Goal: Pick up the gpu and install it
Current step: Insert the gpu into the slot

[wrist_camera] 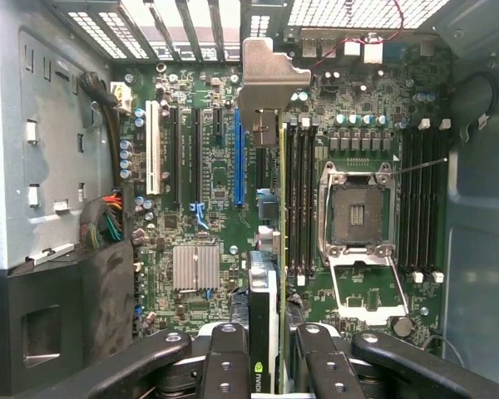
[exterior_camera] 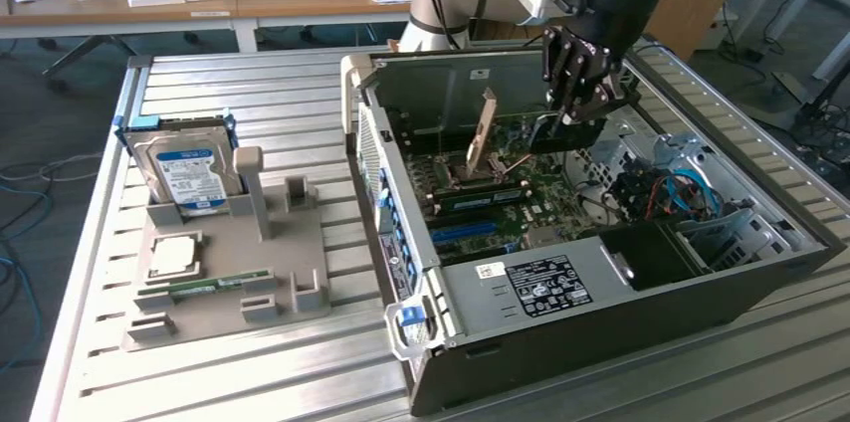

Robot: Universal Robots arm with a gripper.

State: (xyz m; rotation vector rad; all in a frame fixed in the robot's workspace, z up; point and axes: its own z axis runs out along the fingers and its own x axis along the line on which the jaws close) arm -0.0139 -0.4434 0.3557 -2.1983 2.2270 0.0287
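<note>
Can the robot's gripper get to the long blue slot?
Probably yes: the case stands open, nothing lies over the blue slot, and the gripper, jaws shut on the gpu, hangs close above the board.

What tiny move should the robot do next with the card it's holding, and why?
Probably nudge the gpu sideways toward the long blue slot before lowering. The gripper holds it above the motherboard, and in the wrist view its edge looks offset from that slot, nearer the memory slots.

Blue-labelled hard drive (exterior_camera: 186, 171), green memory stick (exterior_camera: 209, 288), grey holder (exterior_camera: 299, 261)
</note>
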